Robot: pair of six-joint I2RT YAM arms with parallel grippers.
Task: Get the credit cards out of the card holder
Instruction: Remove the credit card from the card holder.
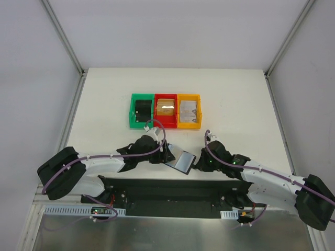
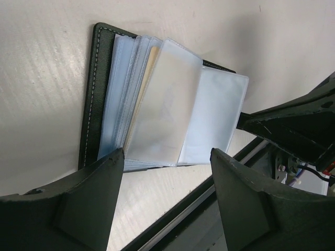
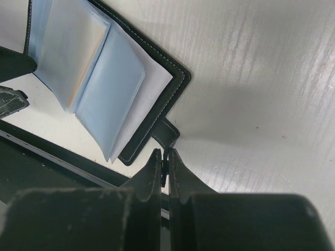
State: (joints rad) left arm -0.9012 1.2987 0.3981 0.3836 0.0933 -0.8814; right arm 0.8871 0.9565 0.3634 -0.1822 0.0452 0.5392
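The card holder (image 1: 180, 161) lies open near the table's front edge, between my two grippers. Its clear bluish sleeves (image 2: 172, 104) fan out from the black stitched cover (image 2: 99, 94). The tan edge of one credit card (image 2: 137, 104) shows between the sleeves, and it also shows in the right wrist view (image 3: 86, 68). My left gripper (image 2: 166, 152) is open, its fingertips at the sleeves' near edge with nothing between them. My right gripper (image 3: 164, 152) is shut on the holder's small black tab (image 3: 168, 132). A tan-gold card (image 1: 166, 109) lies in the red bin, a pale card (image 1: 189, 110) in the yellow bin.
Green (image 1: 133, 112), red (image 1: 166, 95) and yellow (image 1: 189, 96) bins stand in a row at mid table. A chunky black object (image 1: 142, 109) sits in the green one. The table's black front rail (image 2: 209, 204) runs just in front of the holder.
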